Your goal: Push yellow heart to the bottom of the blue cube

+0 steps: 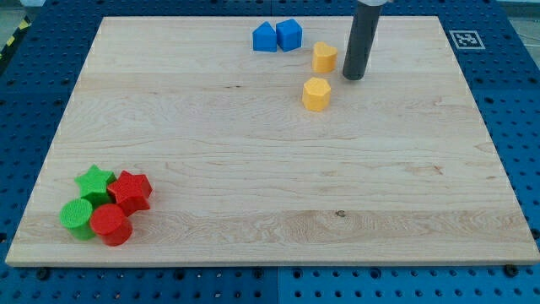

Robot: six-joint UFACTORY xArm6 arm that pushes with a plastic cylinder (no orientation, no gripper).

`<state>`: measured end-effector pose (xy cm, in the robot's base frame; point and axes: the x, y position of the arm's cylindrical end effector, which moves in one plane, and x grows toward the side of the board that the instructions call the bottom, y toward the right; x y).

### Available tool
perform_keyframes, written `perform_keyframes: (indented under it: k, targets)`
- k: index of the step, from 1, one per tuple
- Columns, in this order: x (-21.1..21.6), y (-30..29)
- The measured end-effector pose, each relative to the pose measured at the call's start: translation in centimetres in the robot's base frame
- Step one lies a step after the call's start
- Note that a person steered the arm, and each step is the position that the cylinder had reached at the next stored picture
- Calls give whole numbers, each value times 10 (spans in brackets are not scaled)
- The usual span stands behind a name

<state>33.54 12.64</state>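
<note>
My tip (353, 77) rests on the wooden counter (253, 169) near its top edge, right of the middle. The rod carries no jaws, so there is nothing to stand apart, together or clamped.

Just beside the tip, on the view's left, sits a yellow block (324, 57), apart from the tip by a narrow gap. A second yellow block (315, 94) lies a little lower and slightly further left, toward the counter's middle. Which of the two is the heart is hard to tell at this size; the upper one seems to show a notched outline, the lower one looks more many-sided.

The blue cube (288, 34) stands close to the top edge, left of the upper yellow block and near it without touching. Touching the cube on its left is another blue block (265, 37) with a peaked top. The upper yellow block lies to the lower right of the cube, not straight below it; the lower yellow block sits further down and also to the cube's right.

Well apart from all this, in the bottom left corner of the counter, four blocks huddle together: a green star (94, 181), a green cylinder (77, 217), a red cylinder (110, 225) and a red star-like block (131, 191).
</note>
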Motion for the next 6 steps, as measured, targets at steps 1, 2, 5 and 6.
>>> perform_keyframes:
  k: [1, 2, 5, 6]
  targets:
    - [-26, -30]
    - [-32, -36]
    - [-27, -51]
    - [14, -52]
